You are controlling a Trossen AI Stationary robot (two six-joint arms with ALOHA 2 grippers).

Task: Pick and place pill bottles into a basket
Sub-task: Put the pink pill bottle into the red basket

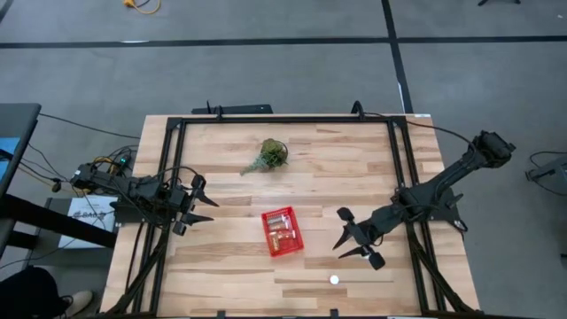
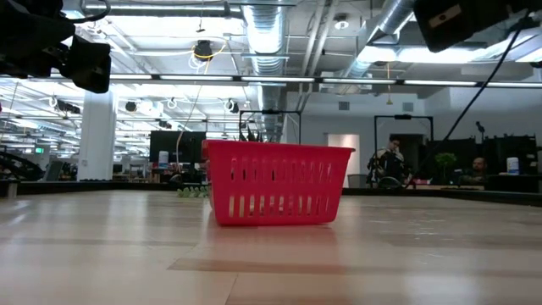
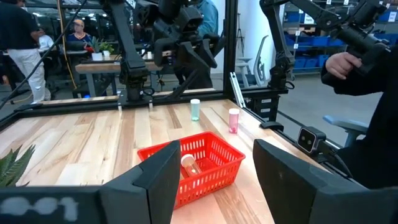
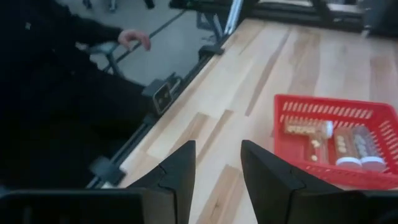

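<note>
While both arms hover beside the basket, left gripper fingers partly open, right gripper fingers likewise, holding nothing.

I see a green plant sprig lying on the wooden table, toward its far side. A person's hand shows beyond the table edge.

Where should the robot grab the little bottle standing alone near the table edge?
The bottle stands upright, white top up, with open room around it. So it is probably best gripped around its round sides just under the top, coming straight down from above, one finger on either side. The partly open right gripper is nearest; the left gripper waits far off.
</note>
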